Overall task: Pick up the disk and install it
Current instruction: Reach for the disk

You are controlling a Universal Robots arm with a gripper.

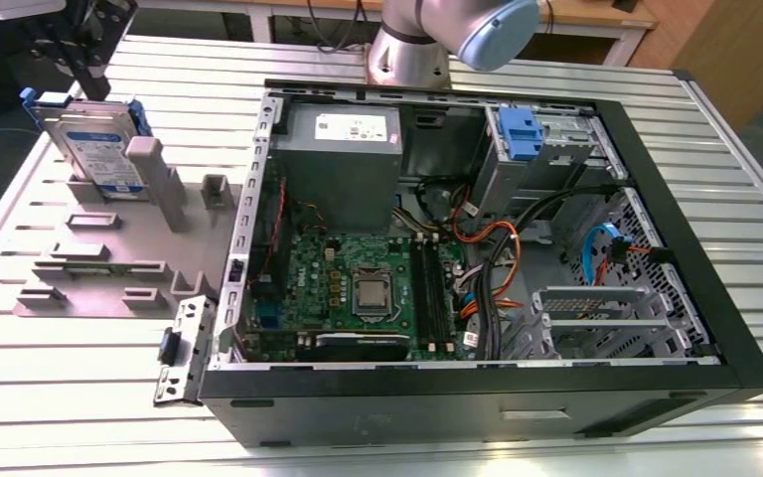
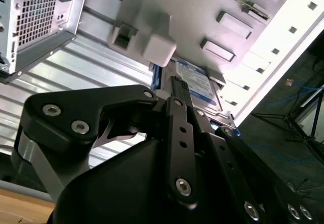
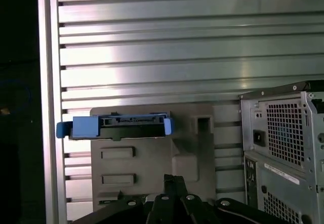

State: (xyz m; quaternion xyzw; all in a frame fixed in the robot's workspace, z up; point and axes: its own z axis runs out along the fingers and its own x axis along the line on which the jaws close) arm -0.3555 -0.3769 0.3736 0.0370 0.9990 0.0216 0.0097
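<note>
Silver with a blue frame, the disk [image 1: 95,149] stands on edge in a slot at the far end of a grey fixture [image 1: 103,263], with its white-and-blue label in plain sight. It is not in the case. The fixture lies flat on the ribbed aluminium desk [image 1: 90,407], just beside the open case [image 1: 680,214] on the exterior view's left. A grey post [image 1: 144,174] rises from the fixture right next to the disk, on the case side.

In the exterior view the black tool [image 1: 87,84] hangs close over the disk's top edge. The tool is closed and does not hold the disk. In the first wrist view the tool [image 3: 175,179] shows over the fixture [image 3: 152,158]. The disk [image 3: 119,126] is seen there edge-on and apart from the tool, with the ends of its blue frame reaching past the fixture on one side. In the second wrist view the tool [image 2: 175,85] points toward the disk [image 2: 195,80], whose label peeks out behind the post [image 2: 159,49].

Inside the case, a grey power supply [image 1: 342,149] with a white sticker sits at the far side. A green board [image 1: 355,283] lies below it, with orange cables [image 1: 488,234] beside the board. A blue bracket [image 1: 521,134] sits in the bay at the far corner, toward the exterior view's right. The arm [image 1: 415,40] rises from the desk behind the case. Both wrist views catch the back of the case with its vent grille [image 3: 286,133] [image 2: 40,11].
</note>
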